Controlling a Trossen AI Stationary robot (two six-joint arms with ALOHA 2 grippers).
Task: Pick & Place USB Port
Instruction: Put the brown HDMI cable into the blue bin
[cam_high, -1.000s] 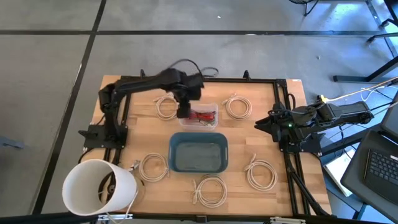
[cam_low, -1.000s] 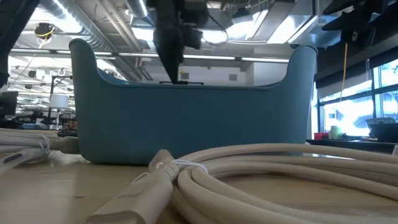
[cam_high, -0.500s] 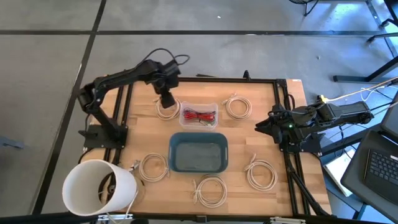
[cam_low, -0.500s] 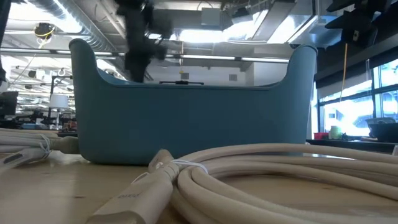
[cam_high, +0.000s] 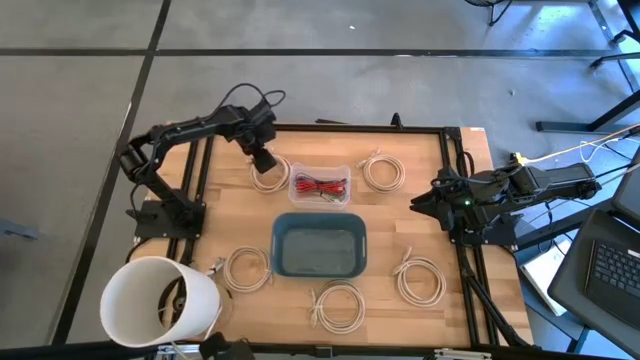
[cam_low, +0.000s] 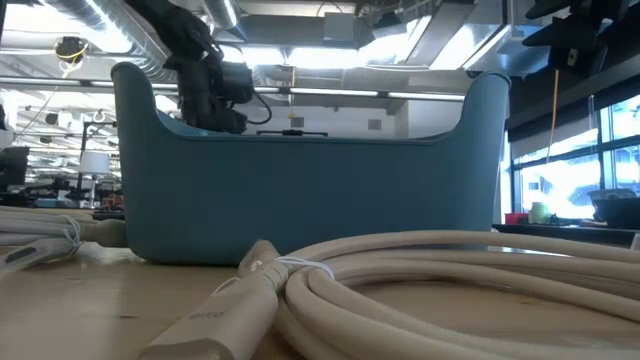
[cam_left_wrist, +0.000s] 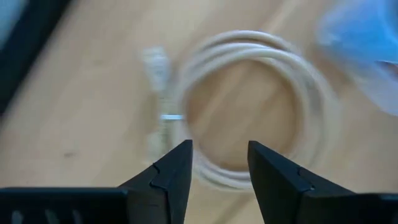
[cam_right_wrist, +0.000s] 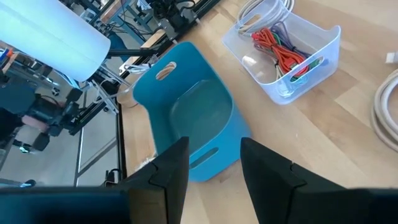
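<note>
Over the far-left coiled cable (cam_high: 266, 176) hangs the left pincer (cam_high: 263, 160), fingers spread, empty; right pincer (cam_high: 420, 201) parked at the desk (cam_high: 400, 235) edge, likewise spread.

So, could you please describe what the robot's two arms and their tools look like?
Both arms are dark, nearly black, built of jointed segments. The left arm carries a loose black cable looping above its wrist. The left tool has two dark, angular, wedge-shaped fingers, as does the right tool. The right arm shows a small green light near its wrist.
</note>
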